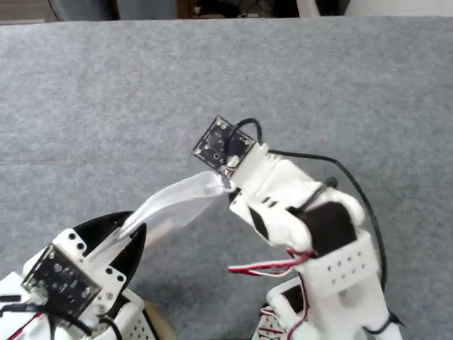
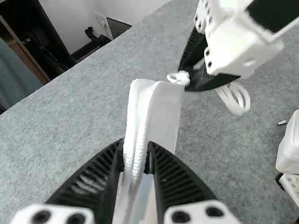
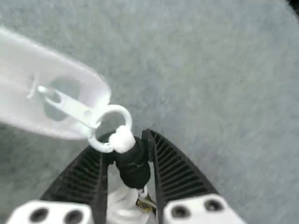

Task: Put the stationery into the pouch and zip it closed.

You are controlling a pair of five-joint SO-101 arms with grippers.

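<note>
**A:** What do you get from the high view?

**B:** Your pouch (image 1: pixel 173 204) is stretched above the grey counter (image 1: pixel 106 92), strung between your two arms. Your left arm (image 1: pixel 67 280) has the end nearer the counter's front edge, and its black jaws are closed around that end. Your right arm (image 1: pixel 304 219) meets the other end, near the middle of the counter.

**A:** And your left wrist view?

**B:** There your left jaws are pressed together on the pouch (image 2: pixel 156 112). They pinch its zip edge, which runs straight out from between them. At the pouch's far end, the zip ring (image 2: pixel 176 78) sits right at the tips of your right jaws, which come in from the opposite side. Some white cord loops (image 2: pixel 233 95) lie just beside those jaws.

**A:** And your right wrist view?

**B:** Your right jaws are clamped on a dark pull tag (image 3: pixel 134 165), which is held between both of them. A white knot (image 3: pixel 122 137) at the tag's end joins it to the zip ring (image 3: pixel 110 128), just past the jaw tips. The ring leads on to the flat slider tab (image 3: pixel 65 103), which lies against the pouch's rounded end (image 3: pixel 42 100). So on this side the pouch itself sits beside your jaws, not between them, and they grip only the tag.
</note>
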